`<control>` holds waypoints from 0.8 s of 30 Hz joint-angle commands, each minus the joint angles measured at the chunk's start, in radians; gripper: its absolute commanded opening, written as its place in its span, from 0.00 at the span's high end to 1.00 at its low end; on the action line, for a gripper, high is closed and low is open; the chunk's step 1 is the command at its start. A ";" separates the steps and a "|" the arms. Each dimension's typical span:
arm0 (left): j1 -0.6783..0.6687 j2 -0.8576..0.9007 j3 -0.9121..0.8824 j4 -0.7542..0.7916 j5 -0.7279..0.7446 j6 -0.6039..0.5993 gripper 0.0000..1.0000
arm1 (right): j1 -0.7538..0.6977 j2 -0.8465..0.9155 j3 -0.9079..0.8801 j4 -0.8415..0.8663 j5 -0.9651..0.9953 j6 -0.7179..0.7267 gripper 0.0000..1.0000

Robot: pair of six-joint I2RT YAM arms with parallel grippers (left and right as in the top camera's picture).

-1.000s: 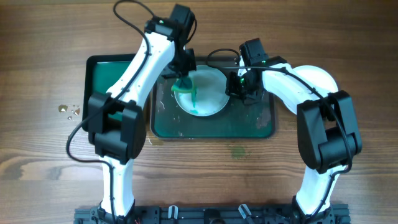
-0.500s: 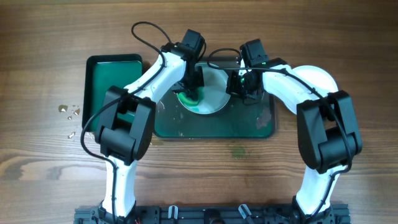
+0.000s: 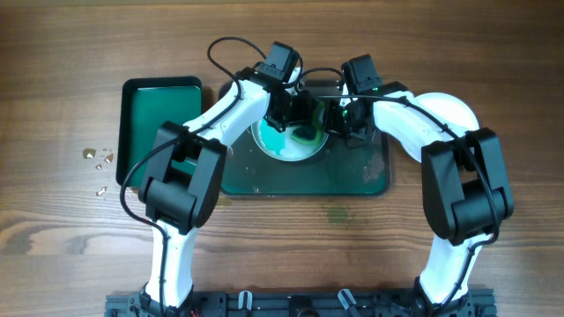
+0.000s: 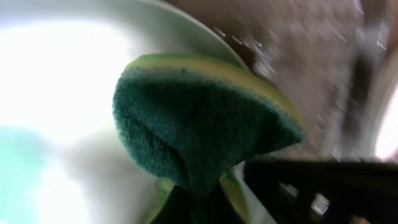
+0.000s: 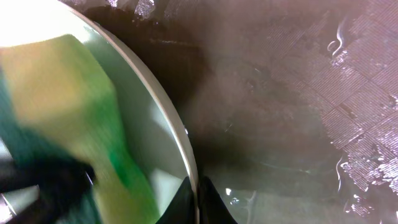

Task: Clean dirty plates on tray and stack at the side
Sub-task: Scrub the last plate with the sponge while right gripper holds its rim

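Observation:
One white plate (image 3: 280, 141) with teal-green smears lies on the large dark-green tray (image 3: 352, 176). My left gripper (image 3: 300, 123) is shut on a green and yellow sponge (image 4: 199, 118) and presses it on the plate's right part. In the left wrist view the plate (image 4: 56, 81) fills the left side. My right gripper (image 3: 333, 123) is shut on the plate's right rim (image 5: 180, 137), with the sponge (image 5: 68, 118) blurred beside it. Other white plates lie at the right, partly under my right arm.
A smaller narrow green tray (image 3: 159, 114) lies left of the large tray, partly under my left arm. Small debris (image 3: 97, 158) lies on the wooden table at the far left. The large tray's floor (image 5: 292, 112) is wet.
My left gripper has swept the sponge from the plate's left side across to its right side. The teal smear has spread. My right gripper has stayed on the rim.

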 commanded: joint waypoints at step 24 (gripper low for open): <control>0.073 0.016 -0.006 -0.200 0.326 0.335 0.96 | -0.045 0.019 -0.077 0.095 -0.194 0.000 0.96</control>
